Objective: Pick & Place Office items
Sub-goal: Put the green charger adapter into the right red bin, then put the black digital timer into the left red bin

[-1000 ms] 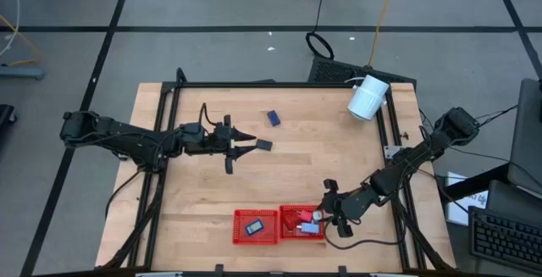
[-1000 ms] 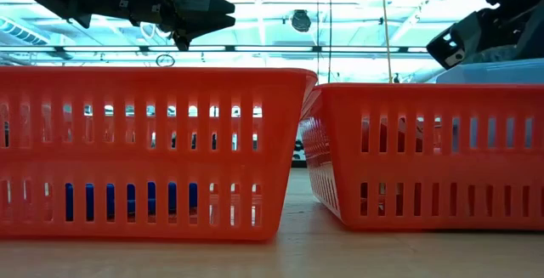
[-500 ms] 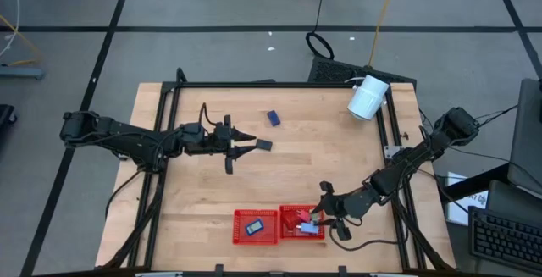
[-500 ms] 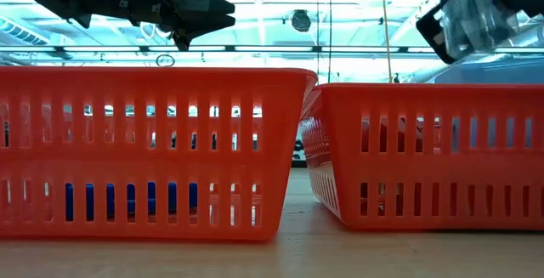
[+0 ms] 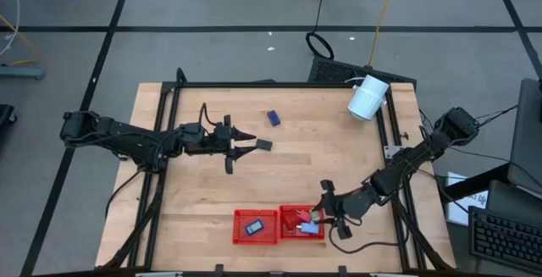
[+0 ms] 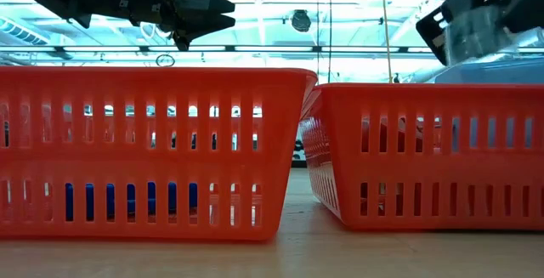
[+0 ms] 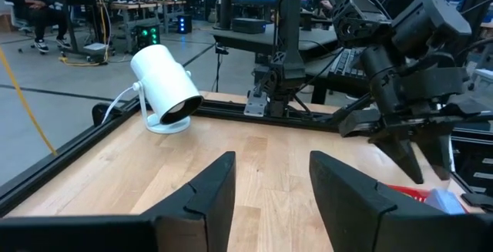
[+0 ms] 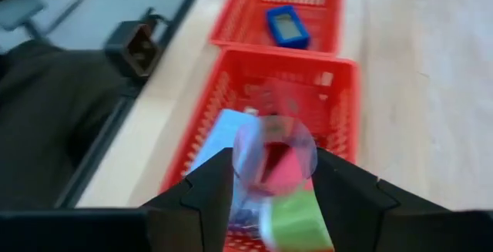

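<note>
My right gripper (image 5: 317,218) hangs over the right red tray (image 5: 296,210), shut on a clear plastic item (image 8: 273,156). That item also shows in the low view (image 6: 474,30). Below it in the tray lie red (image 8: 282,169), green (image 8: 299,220) and light blue (image 8: 218,140) items. A dark blue item (image 5: 255,226) lies in the left red tray (image 5: 256,213). Another dark blue item (image 5: 273,118) and a black one (image 5: 263,145) lie on the table. My left gripper (image 5: 247,144) stands open and level beside the black item, with nothing between its fingers (image 7: 204,198). My right gripper pinches the clear item by its two sides (image 8: 240,159) between its two fingers. The fingers slant down from the table's right side. The item is lifted clear, above the right tray's contents.
A large white cylinder (image 5: 368,97) lies at the table's far right corner, also in the left wrist view (image 7: 166,90). A black frame (image 5: 279,83) runs round the table's edges. Bare wood lies between the trays and the loose items.
My right gripper has tipped downward and rolled a little over the right tray, going slightly toward the table's left. This has brought the clear item into the low view. The item stays clear of the tray.
</note>
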Controlling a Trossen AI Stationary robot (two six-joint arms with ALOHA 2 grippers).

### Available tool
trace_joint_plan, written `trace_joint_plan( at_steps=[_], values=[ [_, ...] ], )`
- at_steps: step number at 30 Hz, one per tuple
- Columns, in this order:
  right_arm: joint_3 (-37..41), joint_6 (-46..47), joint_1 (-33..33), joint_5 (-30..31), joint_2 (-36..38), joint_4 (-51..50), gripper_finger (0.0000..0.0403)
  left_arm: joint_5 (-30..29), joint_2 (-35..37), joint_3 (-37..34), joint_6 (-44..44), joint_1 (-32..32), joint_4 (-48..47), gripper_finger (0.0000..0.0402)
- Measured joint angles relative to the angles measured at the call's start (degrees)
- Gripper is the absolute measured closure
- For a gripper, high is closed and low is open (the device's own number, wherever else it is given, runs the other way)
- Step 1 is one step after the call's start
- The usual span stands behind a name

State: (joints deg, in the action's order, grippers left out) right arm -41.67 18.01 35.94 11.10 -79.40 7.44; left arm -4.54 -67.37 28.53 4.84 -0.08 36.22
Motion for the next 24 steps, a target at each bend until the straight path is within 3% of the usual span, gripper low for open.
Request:
trace_joint_plan(
  at_steps=[6, 10, 14, 20, 24],
  values=[
    [0.0, 3.1, -0.1, 5.7, 0.0, -2.4, 0.0202, 0.0, 0.0, 0.0, 0.0, 0.0, 0.0, 0.0237],
    [0.0, 5.0, -0.7, 4.8, 0.0, -2.3, 0.0157, 0.0, 0.0, 0.0, 0.1, 0.0, 0.0, 0.0247],
    [0.0, 5.2, -0.7, -0.5, 0.0, -2.1, 0.0124, 0.0, 0.0, 0.0, 0.2, 0.0, 0.0, 0.0255],
    [0.0, 3.8, -0.8, -1.7, 0.0, -1.8, 0.0113, 0.0, 0.0, 0.0, 0.2, 0.0, 0.0, 0.0265],
    [0.0, 3.4, -0.9, 0.8, 0.1, -1.7, 0.0117, 0.0, 0.0, 0.0, 0.3, 0.0, 0.0, 0.0262]
  ],
)
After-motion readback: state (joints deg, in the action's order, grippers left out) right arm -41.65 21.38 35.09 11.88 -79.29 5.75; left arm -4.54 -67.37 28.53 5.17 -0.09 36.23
